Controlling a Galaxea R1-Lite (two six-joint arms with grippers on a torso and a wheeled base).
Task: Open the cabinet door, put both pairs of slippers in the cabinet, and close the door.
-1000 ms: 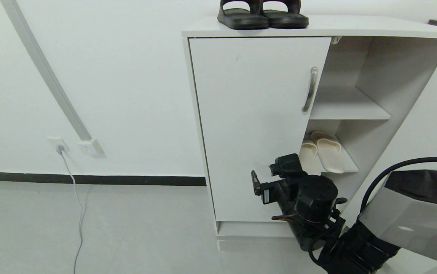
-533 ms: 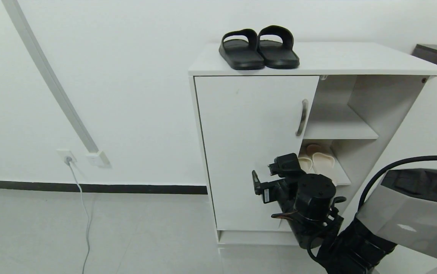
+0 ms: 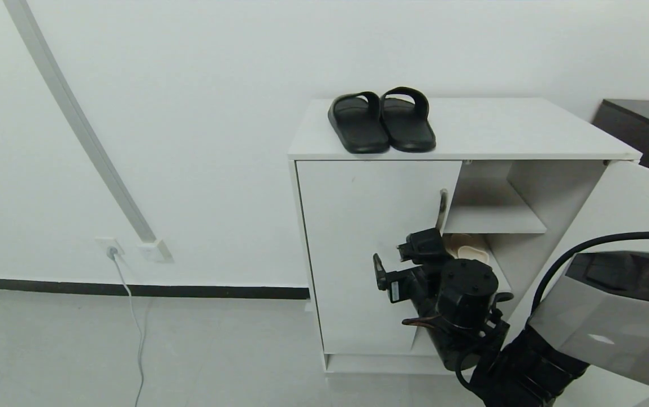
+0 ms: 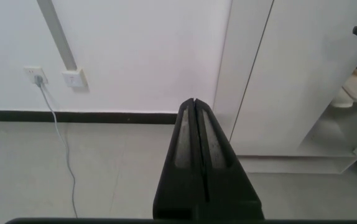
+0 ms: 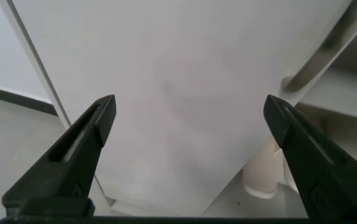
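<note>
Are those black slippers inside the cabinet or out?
Out. The black slippers sit side by side on the cabinet top, above its shut door. A cream pair lies inside.

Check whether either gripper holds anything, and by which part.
Nothing is held. The left gripper is shut empty; the right gripper is open before the white cabinet door.

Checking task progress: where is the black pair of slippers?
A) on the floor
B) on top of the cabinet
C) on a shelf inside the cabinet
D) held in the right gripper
B: the black slippers sit side by side on the top of the cabinet.
</note>
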